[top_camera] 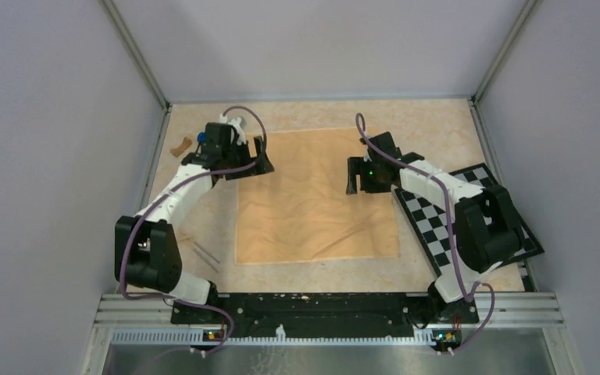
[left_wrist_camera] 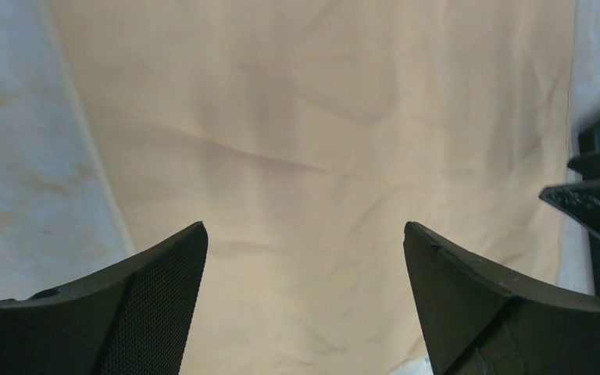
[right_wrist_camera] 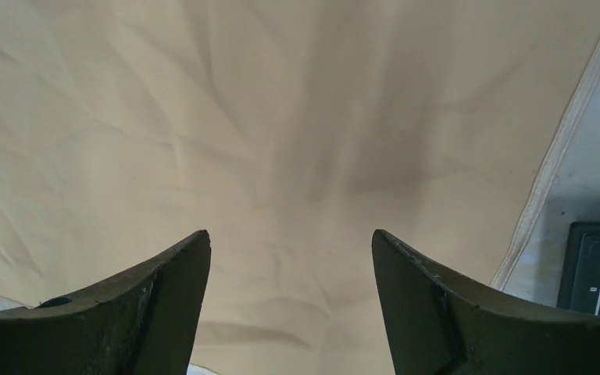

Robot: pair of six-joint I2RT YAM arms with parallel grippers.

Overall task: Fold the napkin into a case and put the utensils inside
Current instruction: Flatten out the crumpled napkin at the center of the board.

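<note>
Top external view, from the left: a tiny brown scrap [top_camera: 180, 145] lies in the upper left of the table [top_camera: 437, 117], with a small blue toy car [top_camera: 201, 138] just beside it, against the left arm's wrist. Lower left, near that arm's elbow, the utensils [top_camera: 205, 252] show as thin grey lines on the bare table, well apart from both claws. They are too fine to count, perhaps two or three. The left claw [top_camera: 262, 158] hangs over the napkin's upper left corner, its jaws spread wide with nothing between them. The napkin [top_camera: 316, 203] fills the middle of the frame, spread flat as a rough square, creased but unfolded. The right claw [top_camera: 352, 176] sits over the napkin's upper right part, jaws likewise wide apart and holding nothing. At the right, the checkerboard [top_camera: 430, 226] lies tilted under the right arm. Its upper left corner meets the napkin's right edge, but I cannot tell whether it touches or overlaps.

Left wrist view: two dark fingers [left_wrist_camera: 148, 305] rise from the lower corners, far apart, with only wrinkled tan cloth between them. Pale table runs down the left side, and the other claw's fingertip pokes in at the right edge.

Right wrist view: the fingers [right_wrist_camera: 141, 312] stand wide over bare cloth. The napkin's hemmed edge slants down the right side, with a corner of the checkerboard at lower right.
</note>
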